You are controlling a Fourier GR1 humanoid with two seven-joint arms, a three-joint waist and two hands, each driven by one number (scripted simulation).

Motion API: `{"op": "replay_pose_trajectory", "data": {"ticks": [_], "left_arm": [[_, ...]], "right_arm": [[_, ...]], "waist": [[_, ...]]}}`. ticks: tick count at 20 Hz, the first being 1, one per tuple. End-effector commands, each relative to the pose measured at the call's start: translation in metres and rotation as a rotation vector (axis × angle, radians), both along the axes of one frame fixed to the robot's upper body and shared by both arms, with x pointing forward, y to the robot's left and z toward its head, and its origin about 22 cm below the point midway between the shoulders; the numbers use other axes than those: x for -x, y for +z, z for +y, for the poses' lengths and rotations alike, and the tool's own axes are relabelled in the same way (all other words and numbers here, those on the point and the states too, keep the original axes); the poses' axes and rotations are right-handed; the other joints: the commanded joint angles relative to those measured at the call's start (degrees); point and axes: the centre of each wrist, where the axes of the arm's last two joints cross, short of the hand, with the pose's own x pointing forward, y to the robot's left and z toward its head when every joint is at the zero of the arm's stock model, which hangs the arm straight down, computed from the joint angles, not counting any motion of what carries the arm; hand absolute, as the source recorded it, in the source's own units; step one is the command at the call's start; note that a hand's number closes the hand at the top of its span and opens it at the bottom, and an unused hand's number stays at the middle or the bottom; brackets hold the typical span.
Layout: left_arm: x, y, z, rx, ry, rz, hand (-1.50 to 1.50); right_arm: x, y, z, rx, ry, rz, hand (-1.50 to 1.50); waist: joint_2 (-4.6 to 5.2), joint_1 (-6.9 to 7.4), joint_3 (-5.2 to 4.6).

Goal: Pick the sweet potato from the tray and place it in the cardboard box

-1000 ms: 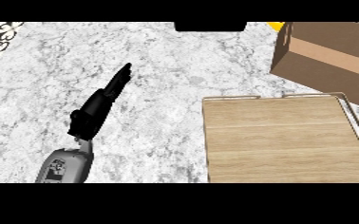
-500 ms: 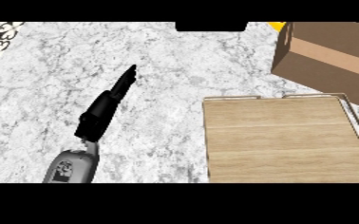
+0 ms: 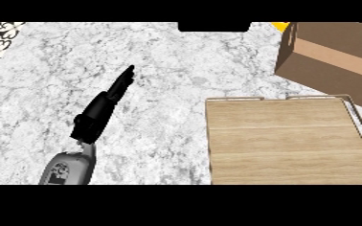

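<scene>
Marble table [image 3: 176,67] is carrying a wooden tray [image 3: 283,143] at lower right and a cardboard box [image 3: 322,57] at upper right. Left robot hand [image 3: 102,110] is hovering at left, fingers straight, grasping nothing. Sweet potato is showing nowhere; no writing is readable.

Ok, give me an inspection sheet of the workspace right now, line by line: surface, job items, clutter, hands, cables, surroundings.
Surface: grey-white marble counter.
Job's things: wooden tray at lower right, its visible top bare; cardboard box at upper right, just behind the tray; sweet potato nothing seen.
Clutter: small yellow thing at the top edge beside the box, too little showing to identify.
Hands: left hand over the counter left of the tray, fingers straight, holding nothing; right hand not in view.
Cables: nothing seen.
Surroundings: dark patch at the top edge.
</scene>
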Motion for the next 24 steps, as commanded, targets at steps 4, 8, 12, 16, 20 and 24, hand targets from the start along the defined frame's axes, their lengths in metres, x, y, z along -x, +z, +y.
{"op": "replay_pose_trajectory", "data": {"ticks": [4,8,12,16,20,24], "left_arm": [[-0.002,0.005,-0.002,0.006,-0.002,0.003,0.00],[0.002,0.001,-0.020,0.015,-0.028,-0.009,0.00],[-0.007,0.005,0.004,-0.002,-0.006,-0.009,0.00],[-0.004,0.008,-0.008,0.008,-0.005,-0.006,0.00],[-0.008,0.002,-0.007,0.008,-0.026,-0.010,0.00],[-0.007,0.011,-0.003,0.019,-0.038,-0.015,0.00]], "right_arm": [[-0.044,-0.047,-0.014,0.071,-0.025,0.091,1.50],[-0.054,-0.074,-0.032,0.076,-0.036,0.121,1.50],[-0.064,-0.093,-0.040,-0.051,-0.060,0.157,1.50],[-0.060,-0.119,-0.061,-0.245,-0.104,0.201,-1.50],[-0.075,-0.136,-0.042,-0.261,-0.045,0.197,-1.50],[-0.062,-0.114,-0.073,-0.403,-0.009,-0.028,-1.50]], "waist": [[0.23,0.59,0.03],[0.22,0.51,0.04],[0.25,0.54,0.05],[0.57,1.18,0.13],[0.53,1.15,0.09],[0.50,1.03,0.16]]}}
